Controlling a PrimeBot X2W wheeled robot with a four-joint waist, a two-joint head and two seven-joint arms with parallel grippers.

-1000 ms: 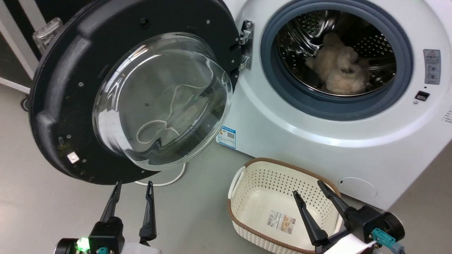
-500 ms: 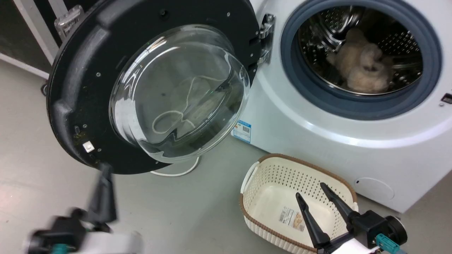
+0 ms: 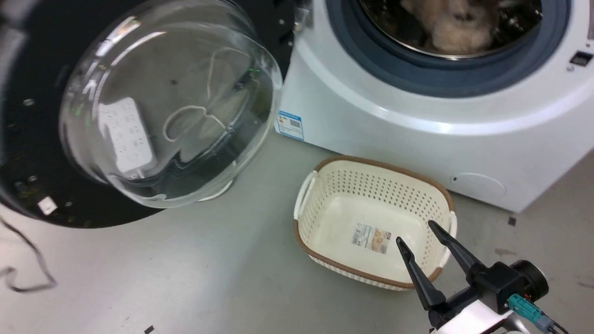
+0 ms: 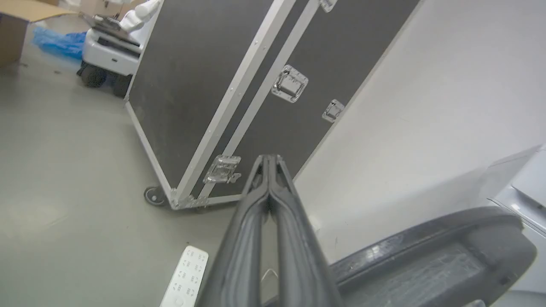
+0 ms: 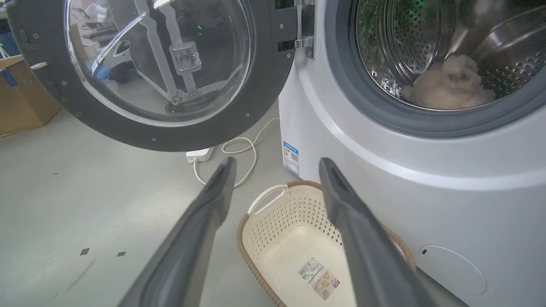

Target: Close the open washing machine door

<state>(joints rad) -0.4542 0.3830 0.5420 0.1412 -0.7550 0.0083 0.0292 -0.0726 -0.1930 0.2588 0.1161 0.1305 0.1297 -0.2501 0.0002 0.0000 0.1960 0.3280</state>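
Observation:
The washing machine door (image 3: 28, 139) hangs wide open at the left of the head view, black-rimmed, its clear glass bowl (image 3: 162, 106) bulging toward me. In the right wrist view the washing machine door (image 5: 158, 64) stands at the upper left, hinged to the white washer (image 5: 426, 204). My left gripper (image 4: 268, 158) is shut with nothing in it, above and to the left of the door's dark outer edge (image 4: 426, 260). Over the basket hovers my right gripper (image 3: 414, 232), open and empty, well clear of the door; its two spread fingers (image 5: 213, 200) point toward the washer's front.
A cream perforated basket (image 3: 371, 222) sits on the floor before the washer (image 3: 417, 139). Fluffy beige laundry (image 3: 455, 28) lies in the drum inside the grey gasket (image 3: 417, 74). A black wheeled flight case (image 4: 222, 85) and a white power strip (image 4: 183, 277) lie behind the door.
The head camera has tilted down and turned, so the whole picture has shifted. My left gripper, open a second ago at the lower left, has swung out of the head view.

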